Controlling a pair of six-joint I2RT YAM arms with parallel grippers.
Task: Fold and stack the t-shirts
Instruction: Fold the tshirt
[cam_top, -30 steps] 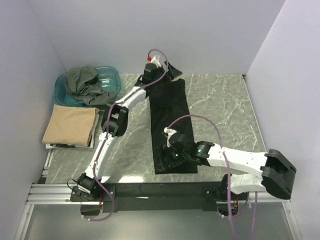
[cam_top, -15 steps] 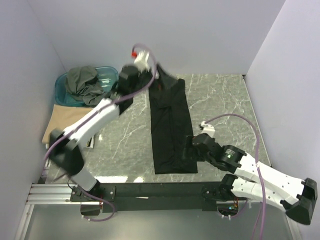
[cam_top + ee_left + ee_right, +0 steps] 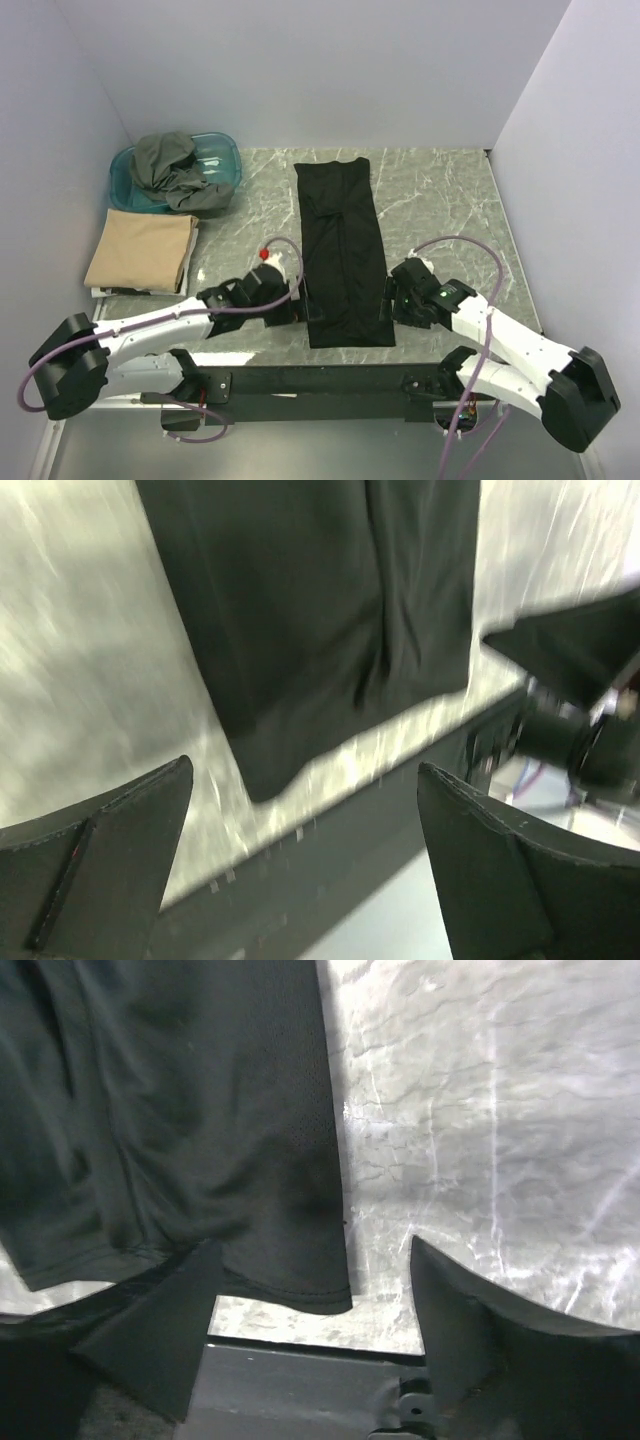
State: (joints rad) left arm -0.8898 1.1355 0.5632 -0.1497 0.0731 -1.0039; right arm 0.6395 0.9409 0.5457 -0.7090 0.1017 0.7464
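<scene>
Lying lengthwise down the middle of the marble table, the black shirt is folded into a long narrow strip. Both arms crouch low at its near end — the left gripper just beside the left corner, fingers spread wide with nothing between them; the right gripper at the right corner, its jaws apart over the hem, which lies flat, unpinched. Off to the left sits the tan shirt, folded flat, and behind it the grey-olive shirt lies bunched in a teal tub.
</scene>
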